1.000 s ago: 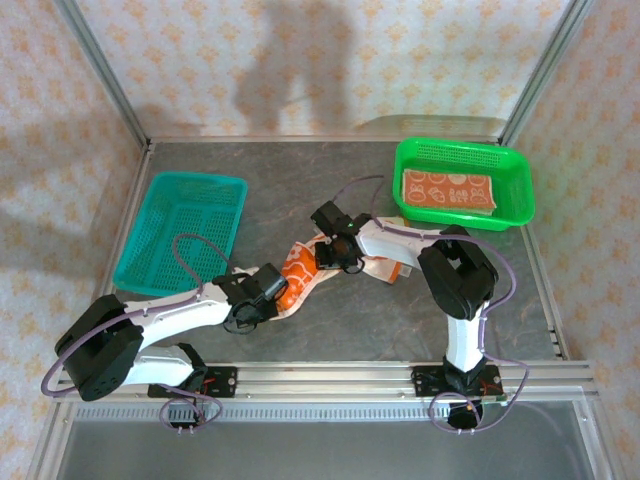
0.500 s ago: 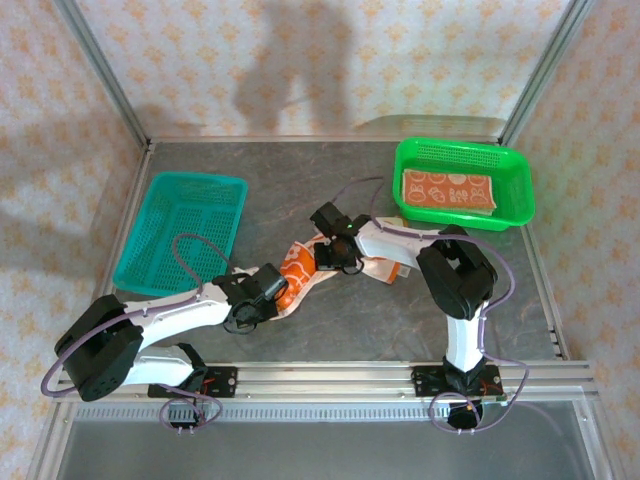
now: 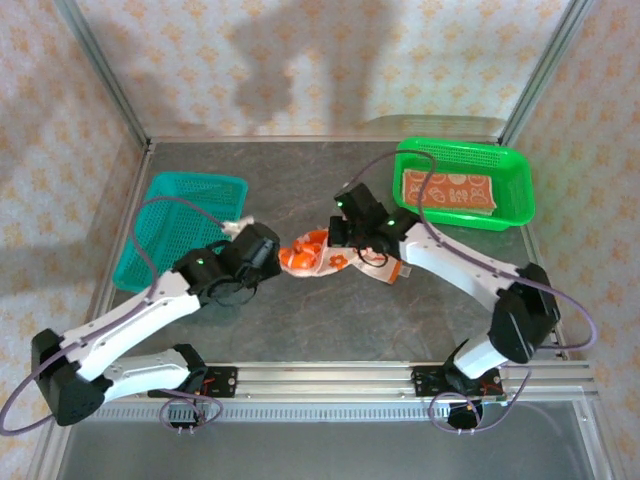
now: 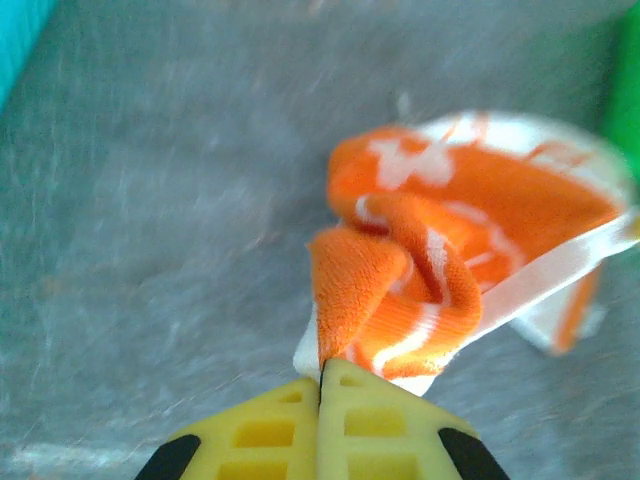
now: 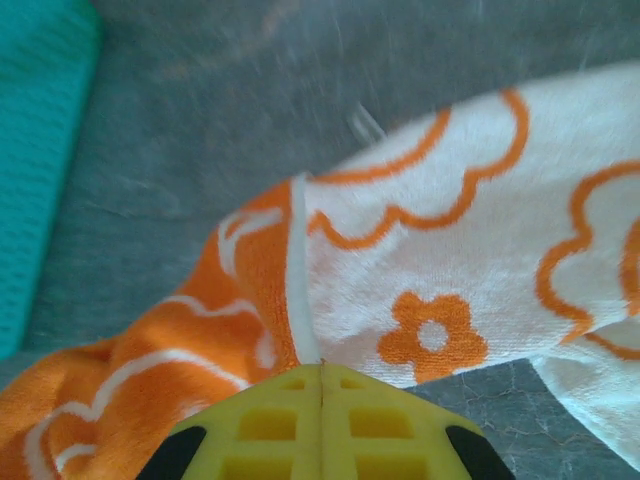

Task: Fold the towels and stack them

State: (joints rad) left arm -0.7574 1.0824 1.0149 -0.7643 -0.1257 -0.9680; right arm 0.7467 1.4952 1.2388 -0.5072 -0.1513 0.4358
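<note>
- Patterned walls (image 3: 300, 60) in cream with pale orange motifs stand behind a dark grey, stone-veined surface (image 3: 330, 310), matt and flat.
- Seen from the left wrist, the left claw (image 4: 322, 375) has its yellow, ribbed plastic fingers pressed flat together, pinching a corner of the towel (image 3: 320, 255).
- At that pinch the cloth is looped orange terry with white lines, bunched into soft, rounded folds and edged with a white hem band.
- Seen from the right wrist, the right claw (image 5: 321, 370) is likewise clamped tight, gripping the same towel along a narrow white seam.
- On one side of that seam the pile is orange with white curves; on the other it is cream with an orange flower and scalloped orange outlines.
- From above, the towel hangs crumpled between the two claws over the middle of the surface, and a cream end trails under the right arm.
- Far right, a green basket (image 3: 515, 175) of plastic mesh, rectangular with rounded corners, holds a folded towel (image 3: 448, 190), a flat orange rectangle with white cartoon shapes.
- At the left, a teal basket (image 3: 195, 178) of the same mesh lies just beyond the left arm.
</note>
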